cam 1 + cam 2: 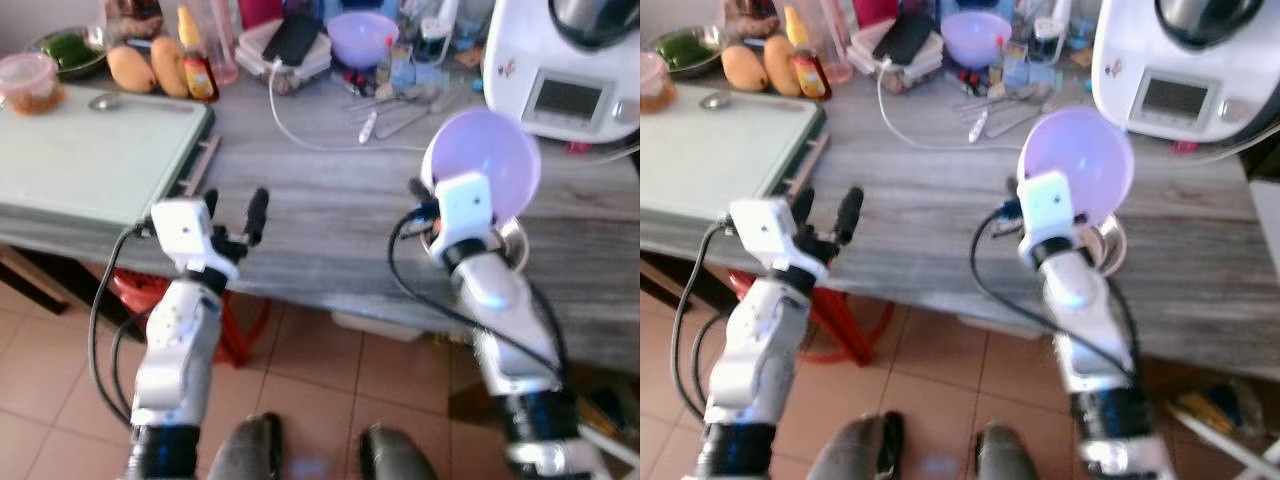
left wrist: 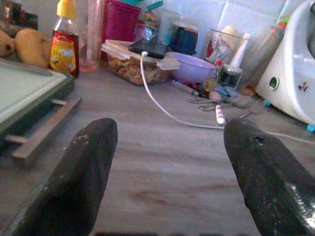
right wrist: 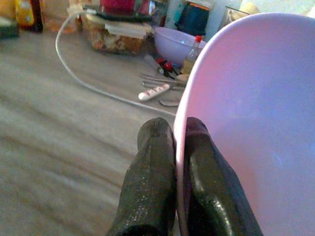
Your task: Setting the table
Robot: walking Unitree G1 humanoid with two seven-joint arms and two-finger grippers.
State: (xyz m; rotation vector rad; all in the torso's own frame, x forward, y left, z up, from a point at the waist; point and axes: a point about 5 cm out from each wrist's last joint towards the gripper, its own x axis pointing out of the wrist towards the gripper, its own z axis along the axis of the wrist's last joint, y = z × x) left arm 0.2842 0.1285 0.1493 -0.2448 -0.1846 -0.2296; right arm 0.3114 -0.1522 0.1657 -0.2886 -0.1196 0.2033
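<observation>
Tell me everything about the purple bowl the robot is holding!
The bowl is pale lilac, smooth and plastic-looking, round and empty. It is tipped up on its side, its open face turned toward the camera. The right gripper pinches its thin rim, one black finger inside and one outside. It hangs above the grey wood-grain table, in front of the white kitchen machine. Whether its lower edge touches the metal cup behind the wrist is unclear.
</observation>
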